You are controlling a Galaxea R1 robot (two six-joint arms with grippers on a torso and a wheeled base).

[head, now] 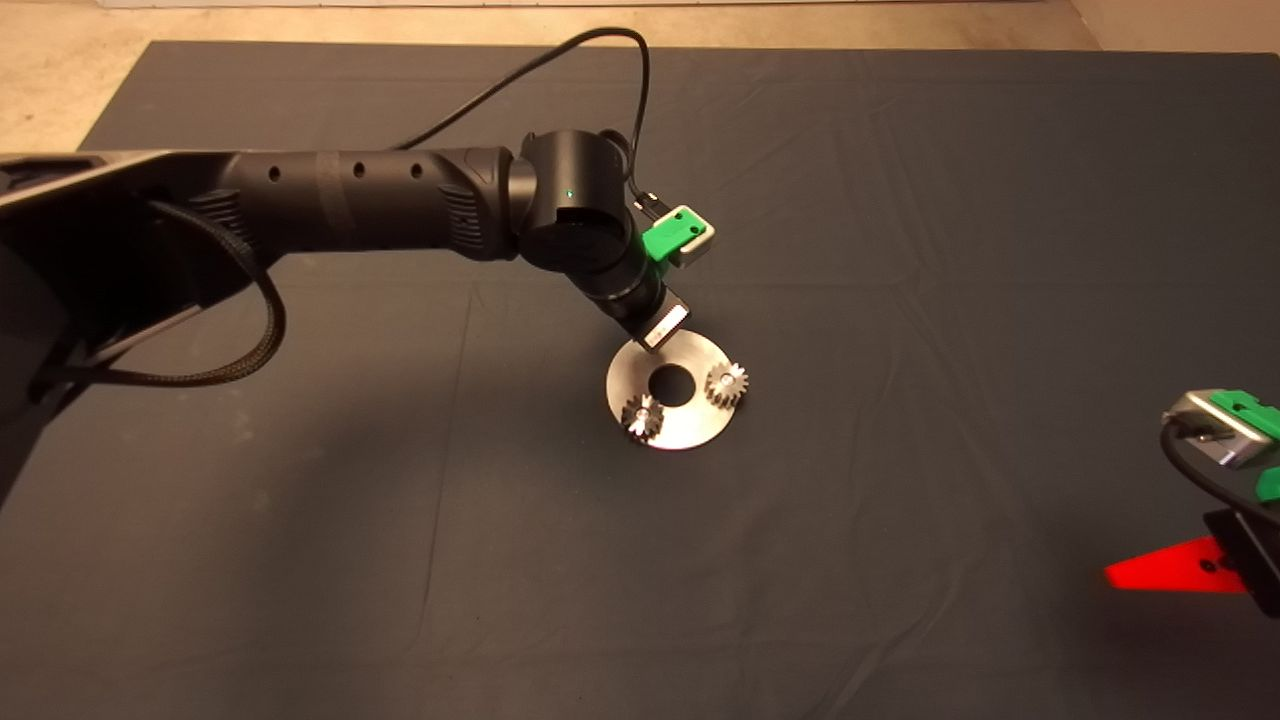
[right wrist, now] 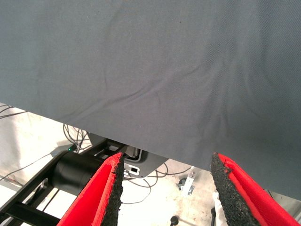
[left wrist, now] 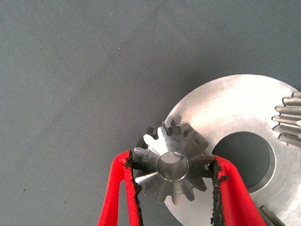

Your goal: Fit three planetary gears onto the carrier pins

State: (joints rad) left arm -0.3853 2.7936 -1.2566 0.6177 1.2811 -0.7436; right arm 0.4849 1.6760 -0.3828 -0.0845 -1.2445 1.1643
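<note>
Wrist cam on the left arm gives what the head cam hides: left gripper (left wrist: 175, 179) has its jaws pinched on a small silver toothed metal gear (left wrist: 172, 165), pads against the teeth on both sides, bore facing the cam. Gear sits over the edge of the flat round silver disc (left wrist: 235, 110) w/ large centre hole, partly overhanging the dark mat (left wrist: 84, 70); can't tell if it's on a pin. Head cam: left arm reaches in from the left, wrist angled down over the disc's far rim, jaws hidden under it. Two more gears, near-left gear (head: 643, 416) & right gear (head: 727, 384), sit on the disc either side of the hole. Right gripper (right wrist: 167, 188) parked at lower-right edge of the surface, jaws spread, empty.
</note>
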